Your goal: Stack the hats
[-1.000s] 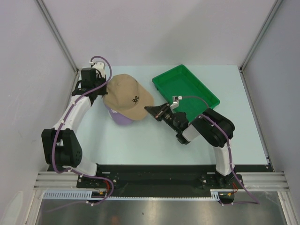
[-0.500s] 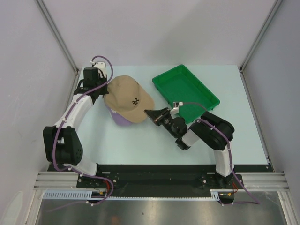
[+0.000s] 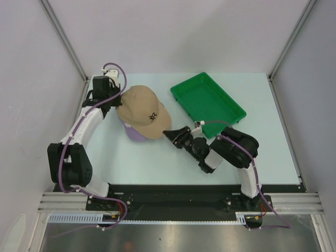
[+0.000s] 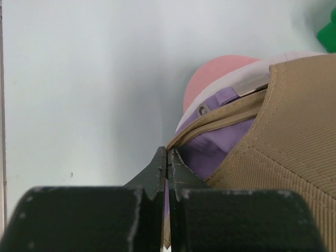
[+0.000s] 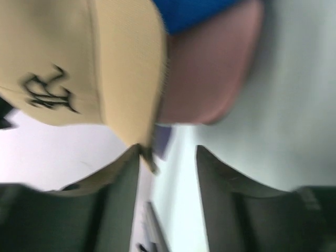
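Five-colour pile: a tan cap [image 3: 140,107] tops lavender, pink and blue caps on the left rear of the pale tabletop [image 3: 157,157]. The left hand [image 4: 167,157] is pinched tight on the tan cap's back edge. The right hand [image 3: 169,134], fingers parted and holding nothing, sits at the brim tip, near a green tray [image 3: 210,100].

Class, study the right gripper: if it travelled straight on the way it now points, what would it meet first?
Most likely the brim of the tan cap, topmost on the pile: the right gripper points at it with jaws apart, the brim edge by one finger. Height is hard to judge.
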Robot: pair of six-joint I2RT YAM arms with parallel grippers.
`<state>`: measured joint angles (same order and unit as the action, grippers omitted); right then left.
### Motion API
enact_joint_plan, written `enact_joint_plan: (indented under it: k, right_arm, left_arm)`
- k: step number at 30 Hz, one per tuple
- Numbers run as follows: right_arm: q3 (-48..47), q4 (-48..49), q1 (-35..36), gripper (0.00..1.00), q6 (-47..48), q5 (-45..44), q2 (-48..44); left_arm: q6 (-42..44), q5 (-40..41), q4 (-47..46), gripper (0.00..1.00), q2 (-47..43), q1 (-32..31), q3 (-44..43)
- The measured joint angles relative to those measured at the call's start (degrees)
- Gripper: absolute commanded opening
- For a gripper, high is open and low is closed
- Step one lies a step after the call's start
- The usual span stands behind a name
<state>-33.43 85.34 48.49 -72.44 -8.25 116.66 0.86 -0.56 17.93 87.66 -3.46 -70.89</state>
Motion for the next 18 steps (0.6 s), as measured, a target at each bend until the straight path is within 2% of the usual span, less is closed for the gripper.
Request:
enact_joint_plan:
  k: [2, 6, 9, 10, 12, 13, 16, 18]
  right_arm:
    - [1.8, -2.0, 0.1, 0.69, 2.3, 0.0, -0.1]
    - [5.6, -6.2, 0.4, 0.77, 8.0, -0.4, -3.5]
    - [9.0, -8.9, 1.1, 0.81, 12.3, -1.0, -9.0]
    - [10.0, -9.2, 1.4, 0.81, 13.7, -1.5, -11.3]
    - [12.0, -9.6, 2.0, 0.82, 16.0, -2.2, -16.1]
    - [13.0, -9.6, 2.2, 0.82, 17.0, -2.8, -18.6]
    - [15.8, -10.4, 2.9, 0.83, 20.7, -4.6, -25.9]
    - [16.9, -13.6, 3.3, 0.83, 24.0, -6.3, -32.9]
  left_arm:
    - [0.8, -0.9, -0.2, 0.00, -0.7, 0.0, 0.5]
    - [2.2, -1.9, -0.2, 0.07, -2.0, -0.1, 1.5]
    - [2.7, -2.4, 0.2, 0.22, -2.9, -0.1, 2.0]
    - [2.8, -2.4, 0.5, 0.35, -3.2, -0.1, 2.0]
    - [3.0, -1.8, 1.1, 0.48, -3.9, -0.1, 2.1]
    - [2.9, -1.5, 1.4, 0.60, -4.2, 0.0, 2.1]
    - [3.1, 0.2, 2.6, 0.77, -6.4, 0.0, 2.7]
    - [2.8, 1.0, 3.3, 0.81, -8.5, 0.0, 3.3]
